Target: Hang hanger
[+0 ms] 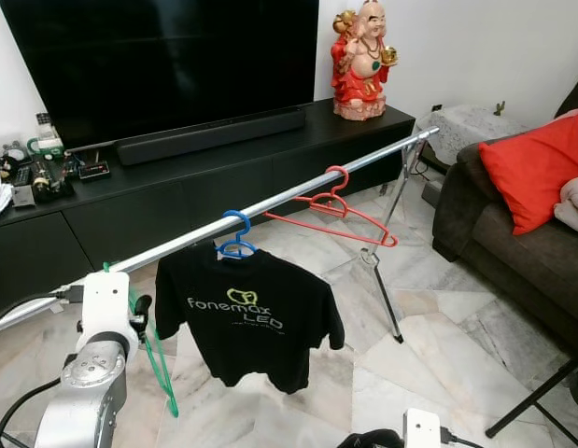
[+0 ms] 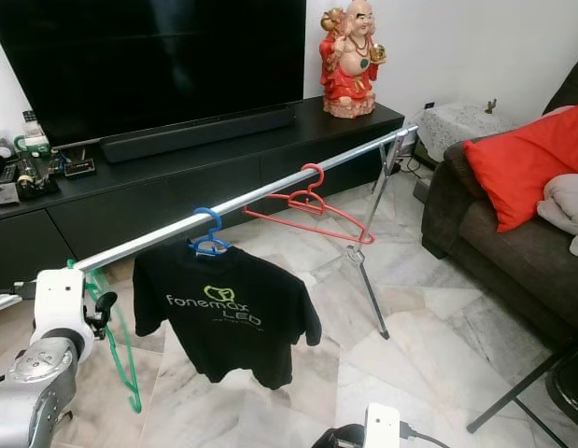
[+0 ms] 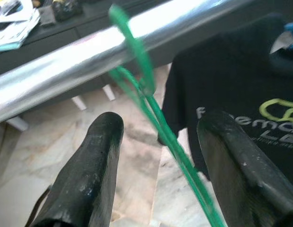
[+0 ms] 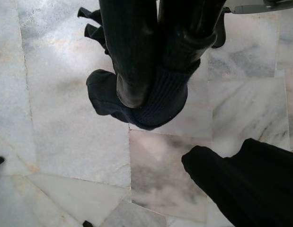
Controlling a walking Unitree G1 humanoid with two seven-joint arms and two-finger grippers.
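At about eight o'clock, the left claw (image 3: 158, 142) stands released, its black fingers (image 3: 92, 175) spread on either side of the thin green plastic hanger (image 1: 156, 359), which hooks over the long silver metal rail (image 1: 270, 202). Toward the centre hangs a black printed T-shirt (image 1: 246, 317) on a blue hanger (image 1: 236, 235), then an empty red hanger (image 1: 333, 210) near one o'clock. The right claw (image 4: 153, 92), low at five o'clock, is clenched on a dark knitted cloth (image 4: 146, 106) above the marble floor (image 4: 56, 118).

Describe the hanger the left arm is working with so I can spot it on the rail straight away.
Find the silver rail that runs in front of the black TV cabinet. Three hangers hook over it; follow it to the robot's left, past the black T-shirt on its blue hanger. The green hanger hangs there bare, by the open left pincer; the other bare one is the red hanger.
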